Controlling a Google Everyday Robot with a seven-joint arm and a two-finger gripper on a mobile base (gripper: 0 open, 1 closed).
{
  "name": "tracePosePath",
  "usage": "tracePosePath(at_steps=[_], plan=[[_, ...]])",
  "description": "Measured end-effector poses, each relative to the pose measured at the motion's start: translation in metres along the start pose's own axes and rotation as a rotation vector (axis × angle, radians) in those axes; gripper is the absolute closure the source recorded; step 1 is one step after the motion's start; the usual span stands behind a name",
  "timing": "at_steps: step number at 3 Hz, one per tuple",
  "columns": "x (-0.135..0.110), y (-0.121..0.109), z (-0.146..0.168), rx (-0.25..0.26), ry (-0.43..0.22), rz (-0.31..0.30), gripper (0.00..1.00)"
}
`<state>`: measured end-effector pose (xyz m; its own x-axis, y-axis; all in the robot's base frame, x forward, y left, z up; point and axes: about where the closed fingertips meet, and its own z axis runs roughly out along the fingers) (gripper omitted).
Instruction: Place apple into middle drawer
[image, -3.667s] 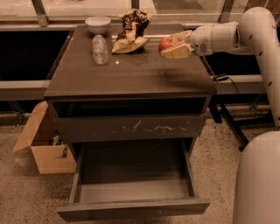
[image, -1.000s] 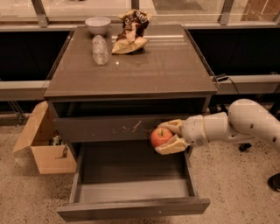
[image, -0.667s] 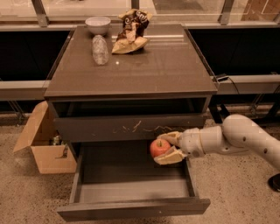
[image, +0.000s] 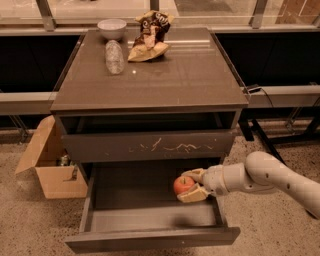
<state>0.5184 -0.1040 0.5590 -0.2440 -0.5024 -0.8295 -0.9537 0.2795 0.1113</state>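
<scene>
The small red apple (image: 183, 185) is held between the tan fingers of my gripper (image: 191, 185), which reaches in from the right on a white arm. The gripper is shut on the apple and holds it inside the open middle drawer (image: 150, 239), over the right part of its smooth grey floor and a little above it. The drawer is pulled out toward the camera, below a shut drawer front with pale scratch marks (image: 165, 147).
On the cabinet top (image: 170, 75) stand a white bowl (image: 112, 27), a lying plastic bottle (image: 114, 56) and a brown and tan snack bag (image: 150, 37). An open cardboard box (image: 47, 167) sits on the floor at the left. Black frame legs stand at the right.
My gripper carried the apple from the cabinet top down in front of the scratched drawer front, and now lower into the open drawer.
</scene>
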Motion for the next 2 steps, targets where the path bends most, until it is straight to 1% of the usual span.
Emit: tracePosePath(at_steps=[1,2], plan=[[0.03,-0.005,0.017,-0.01,0.037,0.043,0.84],[0.053,-0.009,0.031,-0.026,0.063,0.069,0.53]])
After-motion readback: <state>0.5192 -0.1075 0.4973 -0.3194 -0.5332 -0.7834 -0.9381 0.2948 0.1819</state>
